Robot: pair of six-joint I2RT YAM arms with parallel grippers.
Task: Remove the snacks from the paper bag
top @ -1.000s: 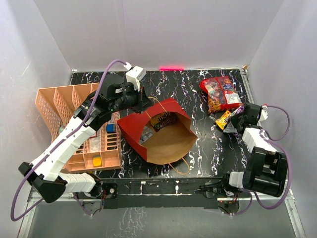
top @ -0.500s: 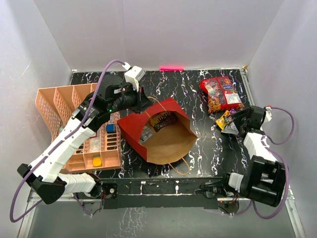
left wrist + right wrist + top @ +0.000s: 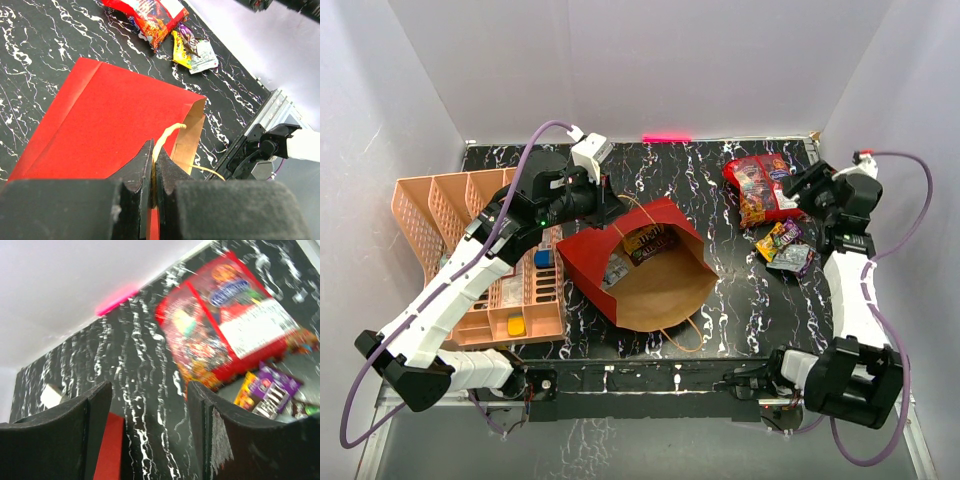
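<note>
Left gripper (image 3: 154,156) is clamping the paper bag (image 3: 110,115) — fingers squeezed shut on the thin cord handle (image 3: 167,131), above the red rim. From the top view that grip is sitting at the bag's far-left corner. The bag itself is lying around the middle of the bench (image 3: 720,300), a bit toward the near edge, with its brown kraft mouth gaping open. Inside it, a brown packet (image 3: 648,243) is sitting up by the far side of the opening, and a silvery packet (image 3: 615,270) is lying just left of it.

Over at the far right corner the right gripper (image 3: 798,187) is hanging with its fingers spread wide and nothing between them. It's pointing at the large red snack bag. Can't tell if it's actually touching it.

Just nearward of that, along the right edge, a yellow packet (image 3: 772,240), a purple packet (image 3: 790,232) and a silver packet (image 3: 792,258) are sitting in a little overlapping clump — well apart from the paper bag.

Along the left edge a peach tray (image 3: 440,215) is holding a blue block (image 3: 543,258) and a yellow block (image 3: 516,325).
</note>
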